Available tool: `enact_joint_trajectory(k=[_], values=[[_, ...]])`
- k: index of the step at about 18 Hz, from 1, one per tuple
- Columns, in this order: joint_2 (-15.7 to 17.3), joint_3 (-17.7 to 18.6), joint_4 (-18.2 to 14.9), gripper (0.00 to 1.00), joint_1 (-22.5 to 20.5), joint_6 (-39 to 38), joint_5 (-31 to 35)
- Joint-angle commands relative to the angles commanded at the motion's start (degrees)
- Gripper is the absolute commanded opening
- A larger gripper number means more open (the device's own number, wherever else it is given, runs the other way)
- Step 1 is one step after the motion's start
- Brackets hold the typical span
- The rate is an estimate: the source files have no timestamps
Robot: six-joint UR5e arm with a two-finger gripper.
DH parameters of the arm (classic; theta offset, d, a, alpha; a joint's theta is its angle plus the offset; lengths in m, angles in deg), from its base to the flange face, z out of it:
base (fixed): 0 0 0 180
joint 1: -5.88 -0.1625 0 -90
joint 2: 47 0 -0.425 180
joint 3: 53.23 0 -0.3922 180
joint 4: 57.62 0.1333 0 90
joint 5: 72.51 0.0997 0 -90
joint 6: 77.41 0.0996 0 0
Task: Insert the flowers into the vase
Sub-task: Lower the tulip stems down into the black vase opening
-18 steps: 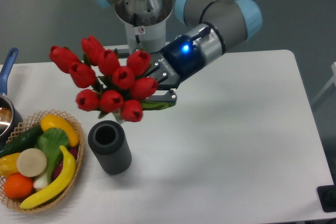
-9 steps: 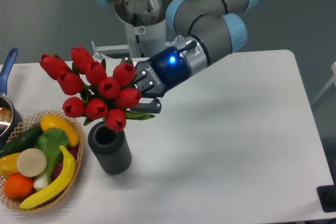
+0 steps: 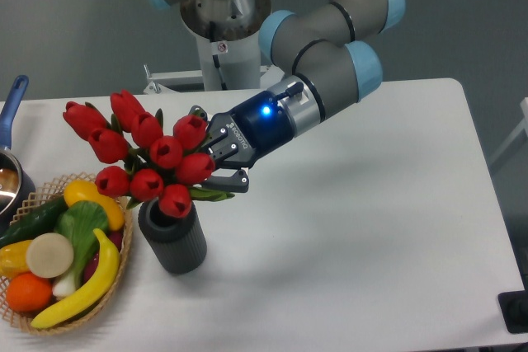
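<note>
The gripper (image 3: 216,158) reaches in from the far side of the worktop (image 3: 371,204), its dark fingers (image 3: 229,184) closed around the stems of the flowers (image 3: 144,154) just behind the red buds, with a green leaf showing between them. The bunch is upright, its buds fanned out toward the left edge of the worktop, held clear of the surface. The lowest bud appears over the mouth of the vase (image 3: 173,235), overlapping its rim from this view; whether it touches the rim cannot be told. The vase stands upright near the front left part of the worktop, dark grey and ribbed, with the rest of the bunch spread above and to the left of it. Just beside the vase, toward the front left corner, is a wicker basket (image 3: 115,274) filled with mixed fruit and vegetables, among them a banana (image 3: 87,286) along its right side and an orange (image 3: 29,292). At the left edge a pot (image 3: 10,179) with a blue handle is partly cut off. A blue light glows on the wrist behind the gripper.
</note>
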Motion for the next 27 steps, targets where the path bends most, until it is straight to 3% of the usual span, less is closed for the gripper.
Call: enact_joint_trajectory(k=[27], values=[[-0.97,6.33,0.00,0.14,1.23,4.31,0.00]])
